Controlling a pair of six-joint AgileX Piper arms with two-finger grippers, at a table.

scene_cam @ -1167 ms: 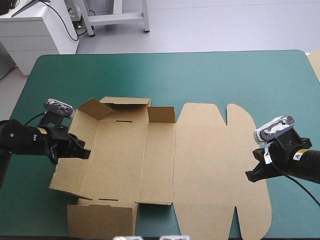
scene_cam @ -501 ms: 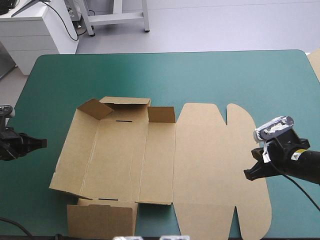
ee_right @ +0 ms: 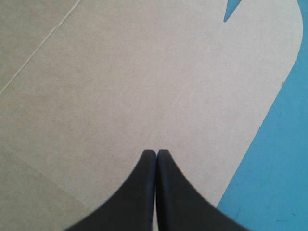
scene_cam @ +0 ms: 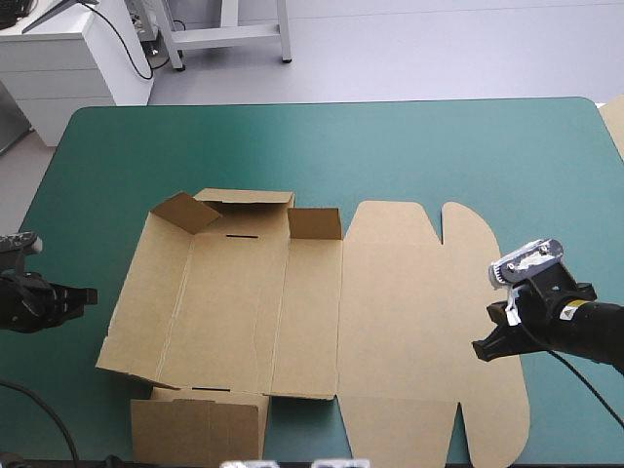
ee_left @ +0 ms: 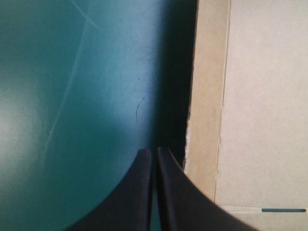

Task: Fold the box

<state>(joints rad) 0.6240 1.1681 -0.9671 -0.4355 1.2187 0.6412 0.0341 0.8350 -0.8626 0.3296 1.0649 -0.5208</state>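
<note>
You've got the box [scene_cam: 244, 302] mostly flat on the surface [scene_cam: 390, 146], left gripper [scene_cam: 91, 293] pinched closed and empty just off its left edge, right gripper [scene_cam: 479, 350] likewise over the lid [scene_cam: 419, 283], well above it; a closed-tip push could skid the whole sheet.

Near flaps of the box [scene_cam: 292, 302] get chopped off by the high view's bottom edge. The left gripper [scene_cam: 90, 293] just pokes in, its arm mostly out of shot. The right gripper [scene_cam: 479, 350] covers a patch of the box's right side. Wrist views catch only bits of it.
</note>
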